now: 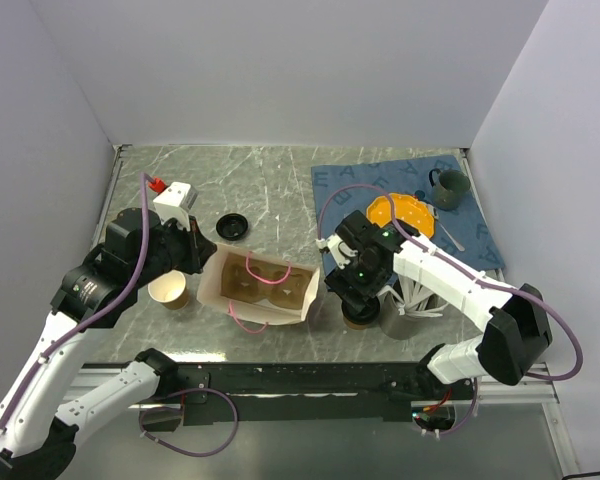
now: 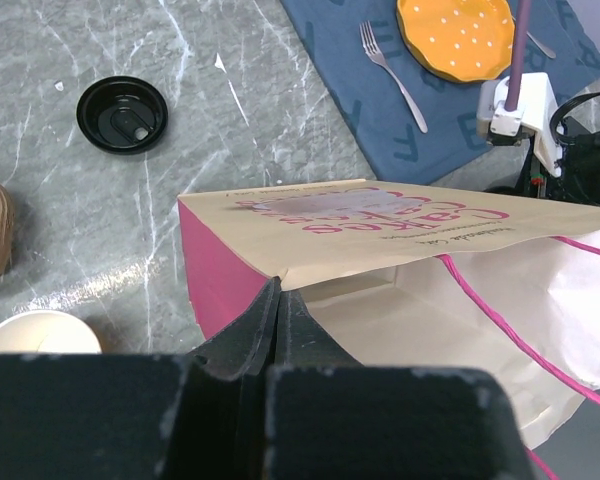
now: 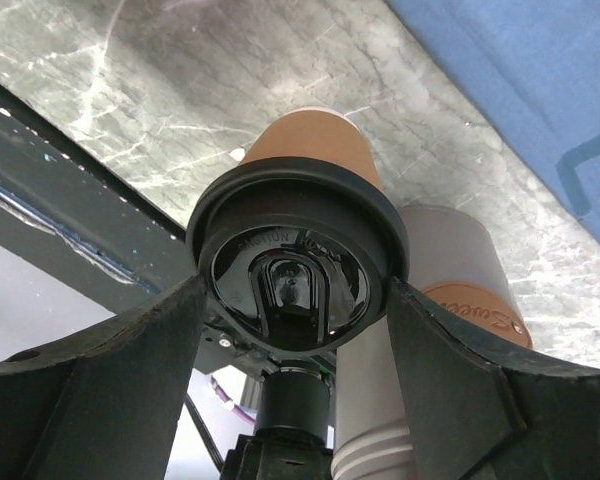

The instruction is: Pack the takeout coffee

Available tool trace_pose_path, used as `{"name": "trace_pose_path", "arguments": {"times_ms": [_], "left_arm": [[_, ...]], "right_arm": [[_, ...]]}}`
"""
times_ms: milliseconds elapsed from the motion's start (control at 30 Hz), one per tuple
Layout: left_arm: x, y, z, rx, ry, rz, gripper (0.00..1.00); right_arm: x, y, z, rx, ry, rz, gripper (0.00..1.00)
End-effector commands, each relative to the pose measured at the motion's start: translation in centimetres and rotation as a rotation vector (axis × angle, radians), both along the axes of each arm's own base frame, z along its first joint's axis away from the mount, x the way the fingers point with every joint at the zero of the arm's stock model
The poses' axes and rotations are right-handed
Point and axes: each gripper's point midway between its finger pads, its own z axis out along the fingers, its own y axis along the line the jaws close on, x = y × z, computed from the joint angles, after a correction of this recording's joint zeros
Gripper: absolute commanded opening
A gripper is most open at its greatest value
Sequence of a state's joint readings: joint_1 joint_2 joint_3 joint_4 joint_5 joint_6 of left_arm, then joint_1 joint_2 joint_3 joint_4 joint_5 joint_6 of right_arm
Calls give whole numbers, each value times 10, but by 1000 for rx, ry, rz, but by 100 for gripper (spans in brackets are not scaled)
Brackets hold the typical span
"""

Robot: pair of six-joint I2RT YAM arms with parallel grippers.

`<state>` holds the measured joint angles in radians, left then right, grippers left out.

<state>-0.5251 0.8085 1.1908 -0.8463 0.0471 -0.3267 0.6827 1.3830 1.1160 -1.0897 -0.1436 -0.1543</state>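
My left hand [image 2: 277, 300] is pinched fully together, arm bent in from the left. My right hand [image 3: 295, 300] hangs downward, fingers [image 3: 130, 370] spread wide, arm folded inward.

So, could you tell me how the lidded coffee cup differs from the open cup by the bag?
The takeout coffee wears a black lid; the open cup has none and shows a cream inside. The takeout coffee sits between the right gripper's fingers right of the paper bag; the open cup stands free on its left. Both are brown paper.

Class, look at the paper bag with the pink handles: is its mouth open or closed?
Open. The paper bag shows its cream interior from above, and the left end effector is shut on its rim.
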Motion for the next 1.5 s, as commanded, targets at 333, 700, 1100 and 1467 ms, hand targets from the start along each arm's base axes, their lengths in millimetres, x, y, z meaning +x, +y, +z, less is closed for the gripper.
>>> {"name": "trace_pose_path", "arguments": {"times_ms": [333,700,1100,1467], "left_arm": [[2,-1,10,-8,-23,-8,1],[3,0,9,-1,-26,-3,1],[4,0,12,1,-29,-1,1],[3,-1,12,-10,-24,3,1]], "right_arm": [[13,0,4,17,-80,-47,82],[18,10,27,78,-114,-61,85],[11,6,21,84,-126,-102,88],[9,9,9,59,-133,-120,88]]}}
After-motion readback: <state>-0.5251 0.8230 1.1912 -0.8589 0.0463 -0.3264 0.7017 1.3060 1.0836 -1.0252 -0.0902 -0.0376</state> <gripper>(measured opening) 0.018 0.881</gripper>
